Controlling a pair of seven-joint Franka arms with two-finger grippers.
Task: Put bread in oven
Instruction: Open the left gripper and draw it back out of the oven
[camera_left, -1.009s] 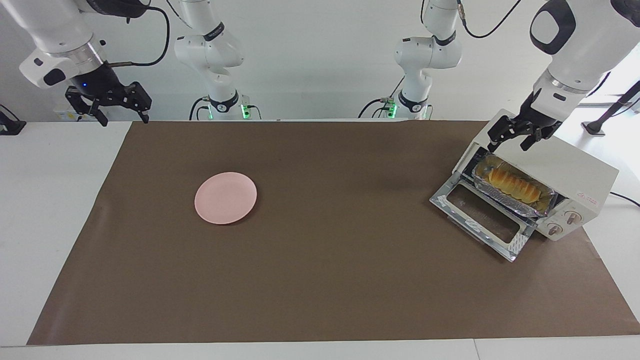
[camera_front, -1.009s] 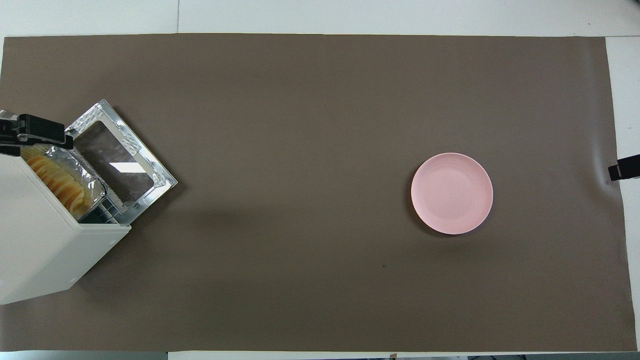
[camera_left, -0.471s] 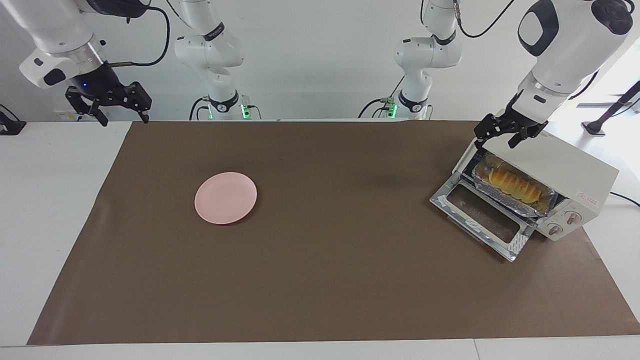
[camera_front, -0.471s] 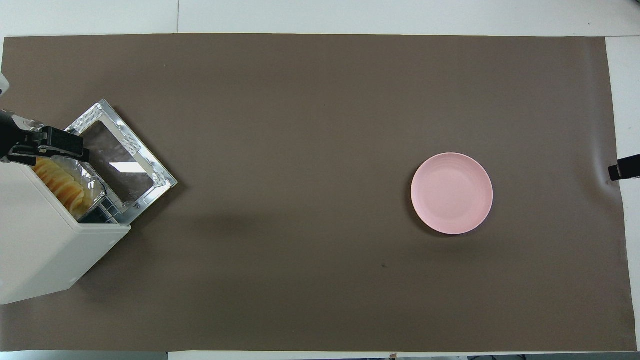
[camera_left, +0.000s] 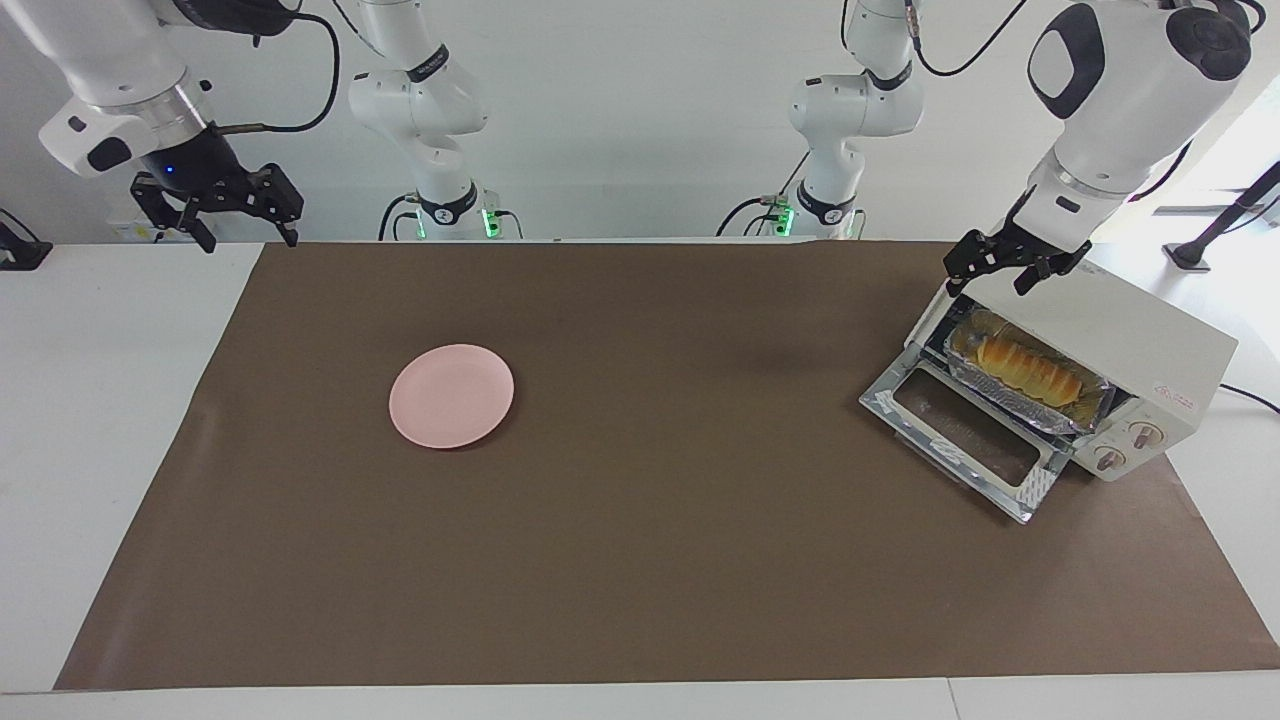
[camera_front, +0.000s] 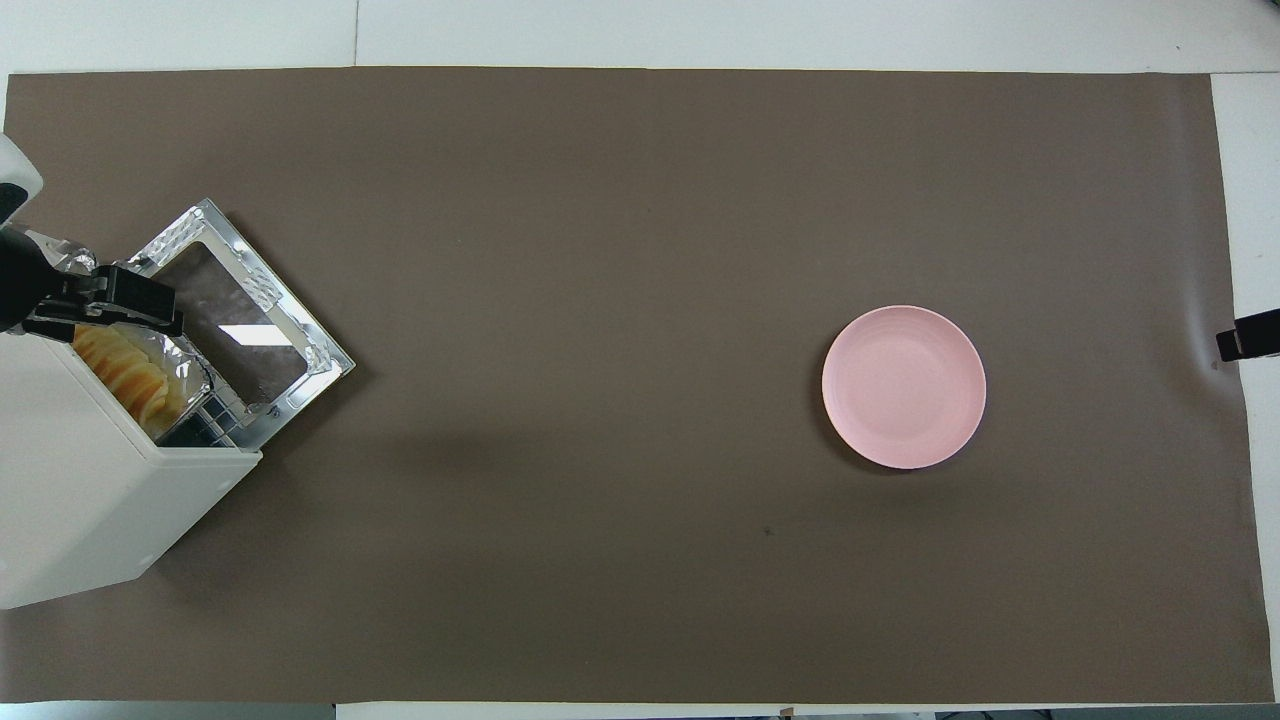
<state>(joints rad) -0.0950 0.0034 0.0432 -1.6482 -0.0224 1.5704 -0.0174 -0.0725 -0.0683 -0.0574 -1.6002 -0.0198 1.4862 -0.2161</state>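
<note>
The bread (camera_left: 1030, 368) lies in a crinkled foil tray (camera_left: 1040, 420) on the rack inside the cream-white oven (camera_left: 1120, 330) at the left arm's end of the table. The oven's glass door (camera_left: 960, 430) is dropped open onto the mat. My left gripper (camera_left: 990, 275) is open and empty, in the air over the oven's top corner, above the end of the tray nearer the robots. In the overhead view this gripper (camera_front: 120, 298) covers that end of the bread (camera_front: 125, 370). My right gripper (camera_left: 235, 225) is open and empty and waits over the right arm's end of the table.
A round pink plate (camera_left: 451, 395) with nothing on it sits on the brown mat (camera_left: 640, 560) toward the right arm's end; it also shows in the overhead view (camera_front: 903, 386). The oven door (camera_front: 240, 310) juts out toward the table's middle.
My left gripper has drawn a little toward the table's middle. The bread, tray and right arm have not moved.
</note>
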